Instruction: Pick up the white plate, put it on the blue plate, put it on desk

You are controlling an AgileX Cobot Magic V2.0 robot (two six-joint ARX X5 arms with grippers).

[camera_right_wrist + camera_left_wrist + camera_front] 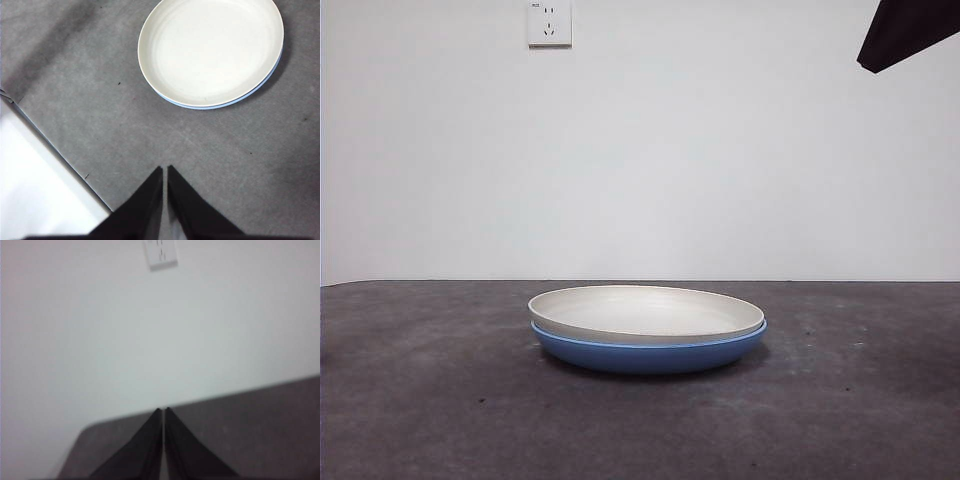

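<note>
Behind our table runs a plain pale wall with a white wall socket (549, 22) high on its left side, and below it our desk (420, 400) spreads out dark and mottled. Moving along from the left, that part of the desk carries nothing of the task; at the centre we see the white plate (645, 310) nested inside the blue plate (650, 355), rims nearly matched, the blue one showing only as a band beneath. From above, our right wrist view confirms it: just a thin blue edge peeks out along one side of the white plate (210, 50). Farther right, a black tip (905, 35) sits at the top corner, likely our right arm, though we cannot be sure from that view alone. Our right gripper (164, 170) hangs above bare desk well apart from the plates, jaws pressed together, holding nothing. Our left gripper (163, 411) points toward the wall, jaws likewise together and empty. We judge the stacking done, with the white plate resting on the blue one; nothing seems left to do.
</note>
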